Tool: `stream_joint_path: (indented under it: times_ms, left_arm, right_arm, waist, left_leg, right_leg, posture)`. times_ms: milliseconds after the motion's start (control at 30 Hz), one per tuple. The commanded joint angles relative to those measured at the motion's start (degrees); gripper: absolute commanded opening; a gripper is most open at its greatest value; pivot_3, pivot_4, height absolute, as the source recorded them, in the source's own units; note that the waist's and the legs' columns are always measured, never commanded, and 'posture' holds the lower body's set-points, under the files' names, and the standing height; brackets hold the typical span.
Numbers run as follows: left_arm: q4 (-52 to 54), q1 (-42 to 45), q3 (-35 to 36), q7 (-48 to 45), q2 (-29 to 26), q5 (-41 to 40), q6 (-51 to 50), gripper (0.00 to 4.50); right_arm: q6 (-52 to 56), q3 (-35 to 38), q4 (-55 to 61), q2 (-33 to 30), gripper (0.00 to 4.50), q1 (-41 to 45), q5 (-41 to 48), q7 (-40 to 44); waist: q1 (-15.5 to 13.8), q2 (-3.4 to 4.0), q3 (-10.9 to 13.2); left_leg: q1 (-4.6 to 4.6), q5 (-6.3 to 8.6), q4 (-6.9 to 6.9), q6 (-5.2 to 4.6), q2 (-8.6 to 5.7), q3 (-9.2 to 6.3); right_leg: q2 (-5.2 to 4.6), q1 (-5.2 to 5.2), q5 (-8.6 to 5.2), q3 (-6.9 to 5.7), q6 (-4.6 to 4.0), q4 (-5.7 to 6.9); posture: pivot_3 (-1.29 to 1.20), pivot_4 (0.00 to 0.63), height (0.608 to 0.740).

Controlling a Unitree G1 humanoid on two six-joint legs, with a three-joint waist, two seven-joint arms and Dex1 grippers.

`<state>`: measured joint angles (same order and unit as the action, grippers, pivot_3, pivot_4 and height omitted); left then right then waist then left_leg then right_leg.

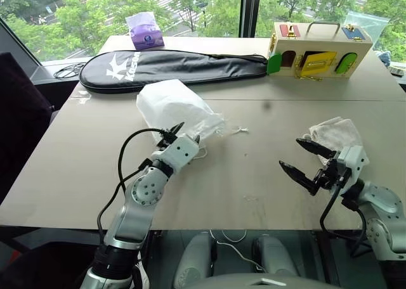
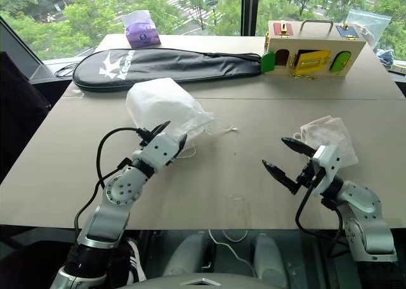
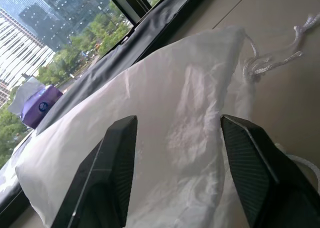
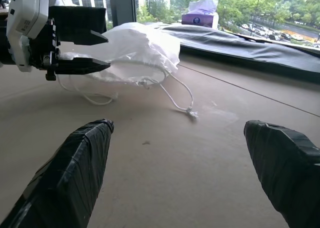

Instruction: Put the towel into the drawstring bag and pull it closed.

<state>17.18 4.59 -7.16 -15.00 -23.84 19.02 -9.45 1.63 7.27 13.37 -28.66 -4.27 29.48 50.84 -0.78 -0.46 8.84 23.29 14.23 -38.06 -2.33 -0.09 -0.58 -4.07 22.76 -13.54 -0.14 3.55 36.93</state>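
Left eye view shows the drawstring bag point(image 1: 172, 108) lying puffed up on the counter point(image 1: 254, 175), directly ahead of the left hand point(image 1: 185, 134). That hand's two black fingers stand partly apart, one on each side of the bag's near, gathered end, right at the fabric; in the left wrist view the white crinkly cloth lies between the fingers point(image 3: 116, 158), though a firm grip cannot be told. The bag's thin white cords point(image 4: 176, 99) trail out from the gathered mouth toward the right hand's side, ending in a small knot on the bare counter.

The right hand point(image 1: 307, 160) is held just above the counter with its fingers spread wide, holding nothing. The towel point(image 1: 333, 134), a crumpled white cloth, lies just beyond and beside this hand, close to its upper finger, well apart from the bag.

Farther beyond the left hand, past the bag, lies a long black racket case point(image 1: 171, 68), with a purple tissue pack point(image 1: 145, 32) behind it. Beyond the right hand stands a wooden latch box point(image 1: 317, 51) with coloured doors.
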Motion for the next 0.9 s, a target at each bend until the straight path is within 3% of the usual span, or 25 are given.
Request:
stream_joint_path:
  times_ms: [33, 67, 100, 533, 800, 900]
  left_arm:
    - [0.0, 0.51, 1.18, 0.89, -0.24, 1.1, -0.43, 0.82]
    - [-0.16, 0.61, 1.17, 0.96, -0.34, 1.31, -0.43, 0.24]
    - [-0.33, 0.68, 1.28, 1.08, -0.35, 1.39, -0.45, 0.03]
    - [0.84, 7.28, 6.76, 3.19, -0.68, -1.68, 5.04, 0.03]
    - [-1.57, 21.71, 5.33, -3.45, -0.41, -5.11, -3.78, 0.03]
    - [-2.02, 25.71, 4.6, -5.12, -0.17, -5.86, -6.28, 0.03]
  right_arm:
    - [-1.34, 0.95, 1.46, 0.19, 4.5, 0.9, 0.35, 0.07]
    - [-1.38, 0.96, 1.39, 0.19, 4.5, 0.96, 0.34, 0.11]
    - [-1.42, 0.96, 1.33, 0.18, 4.5, 1.0, 0.32, 0.14]
    - [-1.82, 4.17, 0.78, 0.46, 4.5, 1.37, 0.25, -3.54]
    - [4.31, 12.05, -5.9, -3.89, 4.5, 5.95, -5.37, -16.47]
    - [12.77, 15.36, -7.89, -6.3, 4.5, 7.56, -5.14, -22.19]
  waist:
    - [0.0, 0.0, 0.0]
    - [0.0, 0.0, 0.0]
    - [0.0, 0.0, 0.0]
    - [-0.11, 0.0, 0.0]
    - [-0.04, -0.01, 0.01]
    - [0.03, -0.01, 0.01]
  left_leg:
    - [0.0, 0.0, 0.0, 0.0, 0.0, 0.0]
    - [0.0, 0.0, 0.0, 0.0, 0.0, 0.0]
    - [0.0, 0.0, 0.0, 0.0, 0.0, 0.0]
    - [0.01, 0.0, -0.02, 0.0, 0.02, 0.0]
    - [0.04, 0.0, -0.16, 0.0, -0.09, 0.03]
    - [0.06, 0.0, -0.15, 0.0, -0.13, 0.01]
  right_leg:
    - [0.0, 0.0, 0.0, 0.0, 0.0, 0.0]
    - [0.0, 0.0, 0.0, 0.0, 0.0, 0.0]
    - [0.0, 0.0, 0.0, 0.0, 0.0, 0.0]
    - [-0.04, -0.01, 0.01, -0.02, -0.01, 0.0]
    - [0.0, -0.02, 0.01, -0.01, 0.01, 0.09]
    - [0.01, -0.01, 0.01, 0.0, 0.02, 0.1]
  posture:
    - [0.0, 0.15, 0.74]
    - [0.0, 0.15, 0.74]
    - [0.0, 0.15, 0.74]
    - [0.0, 0.15, 0.74]
    - [0.0, 0.15, 0.74]
    - [0.0, 0.15, 0.74]
